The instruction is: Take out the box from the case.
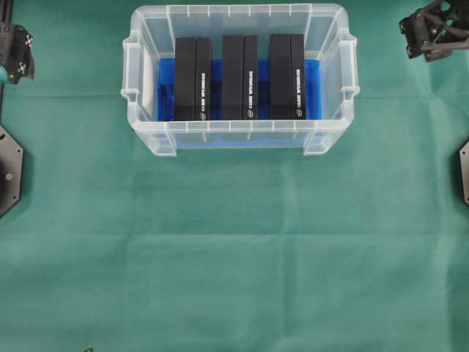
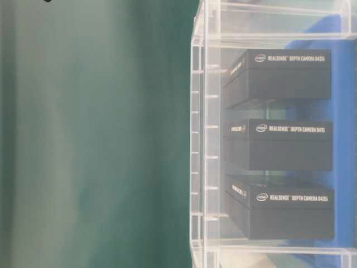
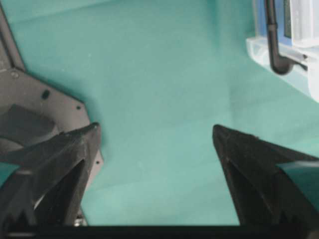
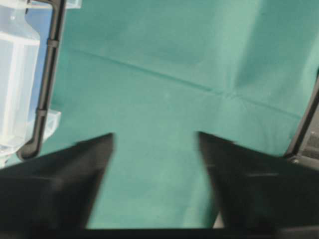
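The case [image 1: 238, 126], a clear plastic bin with a blue floor, sits at the top centre of the green cloth. Three black boxes stand side by side inside it: left [image 1: 192, 79], middle [image 1: 239, 77], right [image 1: 286, 77]. The table-level view shows them through the case wall [image 2: 203, 139], one above another in the picture. My left gripper [image 1: 16, 53] hangs far left of the case, open and empty [image 3: 155, 129]. My right gripper [image 1: 432, 33] hangs far right of it, also open and empty [image 4: 155, 135]. A corner of the case [image 3: 279, 50] [image 4: 20, 74] shows in each wrist view.
Green cloth [image 1: 234, 257] covers the table. Black arm base plates sit at the left edge [image 1: 7, 169] and the right edge [image 1: 464, 172]. The left plate [image 3: 35, 99] lies just under my left fingers.
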Robot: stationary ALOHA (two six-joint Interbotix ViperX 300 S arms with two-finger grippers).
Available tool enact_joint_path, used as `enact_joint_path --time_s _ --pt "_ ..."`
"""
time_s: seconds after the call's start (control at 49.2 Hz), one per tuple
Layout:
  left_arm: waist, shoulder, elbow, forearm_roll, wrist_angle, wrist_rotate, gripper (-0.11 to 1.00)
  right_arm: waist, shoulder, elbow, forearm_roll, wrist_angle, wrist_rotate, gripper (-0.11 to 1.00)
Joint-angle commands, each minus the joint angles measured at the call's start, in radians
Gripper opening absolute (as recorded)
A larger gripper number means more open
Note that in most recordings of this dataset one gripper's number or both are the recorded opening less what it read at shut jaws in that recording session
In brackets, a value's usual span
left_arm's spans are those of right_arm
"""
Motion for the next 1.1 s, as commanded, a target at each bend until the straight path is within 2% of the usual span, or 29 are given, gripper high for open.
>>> enact_joint_path --time_s 0.0,0.061,0.102,0.854,1.078 --pt "0.002 -0.003 -0.012 0.000 -0.005 -0.008 0.97 0.008 -0.009 -0.009 -0.005 0.006 0.014 0.86" --pt "0.000 -0.005 -0.012 0.000 -0.005 -0.018 0.97 0.008 -0.011 -0.011 -0.005 0.011 0.029 0.94" --pt "0.000 -0.005 -0.012 0.000 -0.003 -0.025 0.97 0.008 -0.014 -0.011 -0.005 0.012 0.035 0.95" --pt "0.000 -0.005 -0.012 0.000 -0.005 -0.031 0.97 0.009 -0.012 -0.021 -0.005 0.041 0.071 0.95" --pt "0.000 0.002 -0.015 0.000 -0.005 -0.032 0.97 0.014 0.025 -0.052 0.000 0.026 0.140 0.95"
